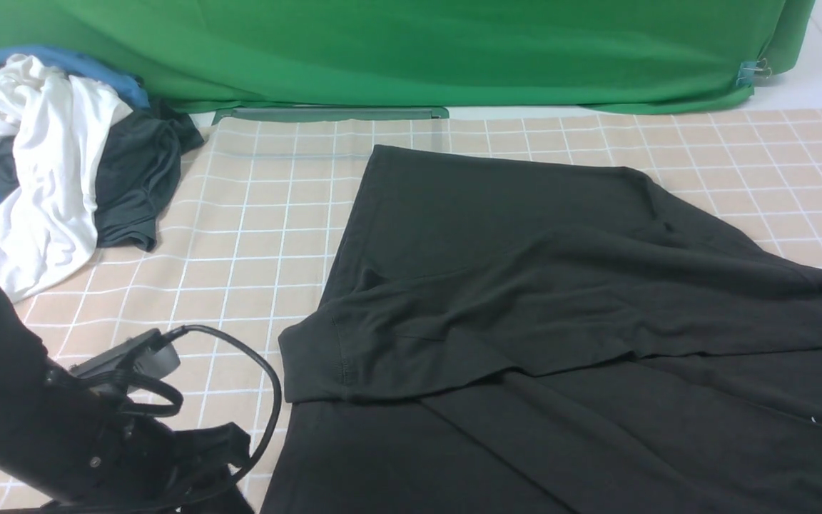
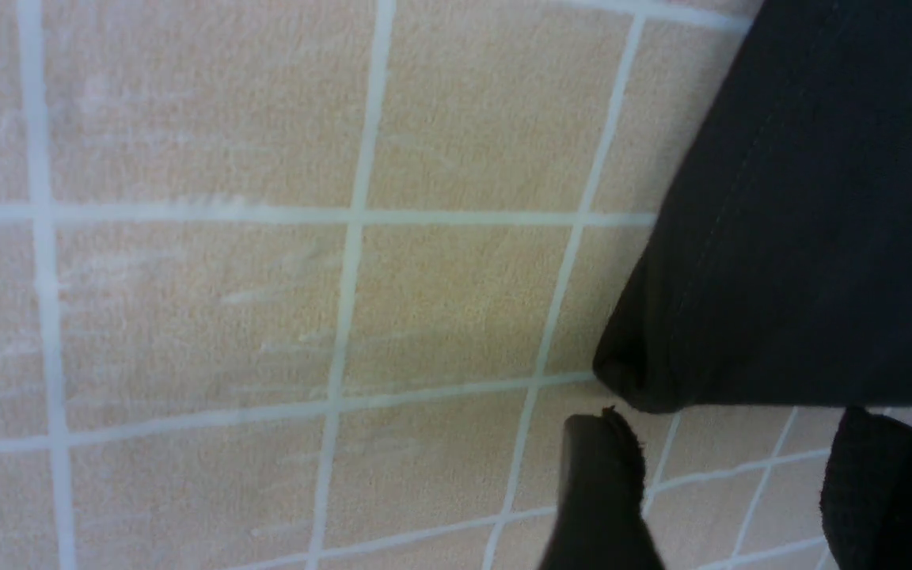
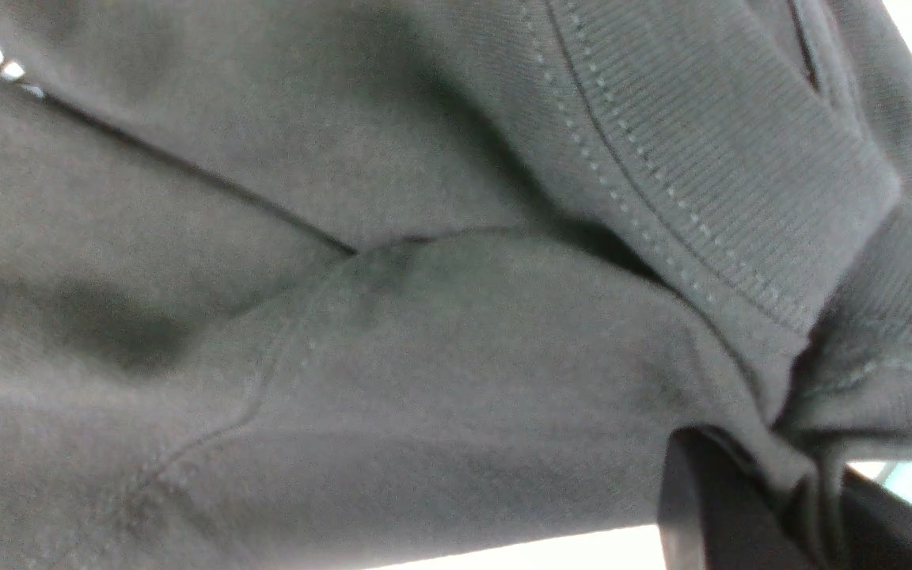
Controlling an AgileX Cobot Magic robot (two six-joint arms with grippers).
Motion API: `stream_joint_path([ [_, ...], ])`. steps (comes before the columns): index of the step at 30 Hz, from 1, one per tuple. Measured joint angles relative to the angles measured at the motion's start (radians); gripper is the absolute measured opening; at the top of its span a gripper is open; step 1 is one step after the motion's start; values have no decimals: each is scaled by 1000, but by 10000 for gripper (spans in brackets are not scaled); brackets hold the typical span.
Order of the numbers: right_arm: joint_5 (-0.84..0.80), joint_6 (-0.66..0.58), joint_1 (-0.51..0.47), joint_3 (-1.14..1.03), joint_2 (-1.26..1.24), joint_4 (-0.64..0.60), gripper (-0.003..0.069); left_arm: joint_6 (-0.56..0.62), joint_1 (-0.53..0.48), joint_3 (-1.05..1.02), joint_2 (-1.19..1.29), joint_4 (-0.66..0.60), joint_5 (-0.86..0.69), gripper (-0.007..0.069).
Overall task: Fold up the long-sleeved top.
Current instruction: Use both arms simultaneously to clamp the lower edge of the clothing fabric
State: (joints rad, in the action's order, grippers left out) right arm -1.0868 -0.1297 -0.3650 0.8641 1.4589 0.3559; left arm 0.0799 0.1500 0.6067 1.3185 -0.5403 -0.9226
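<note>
Black long-sleeved top [image 1: 525, 250] lies sleeve-folded; left pincer [image 2: 729, 451] gapes empty, right pincer [image 3: 796, 495] pinches its ribbed edge

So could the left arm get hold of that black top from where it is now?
Probably yes. Its fingers stand open just short of a stitched corner of the long-sleeved top, with only bare checked tablecloth between them and nothing in the way.
</note>
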Motion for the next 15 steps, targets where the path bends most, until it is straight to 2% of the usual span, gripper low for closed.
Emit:
stream_joint_path([
  [1,0,2,0,0,0,0,76,0,4,0,1,0,2,391],
  [3,4,11,0,0,0,0,76,6,50,0,19,-4,16,450],
  [5,4,14,0,0,0,0,76,6,126,0,56,-4,53,471],
  [10,5,17,0,0,0,-3,76,-59,272,22,157,57,118,465],
  [15,5,17,0,0,0,-9,76,-185,321,91,207,216,93,431],
])
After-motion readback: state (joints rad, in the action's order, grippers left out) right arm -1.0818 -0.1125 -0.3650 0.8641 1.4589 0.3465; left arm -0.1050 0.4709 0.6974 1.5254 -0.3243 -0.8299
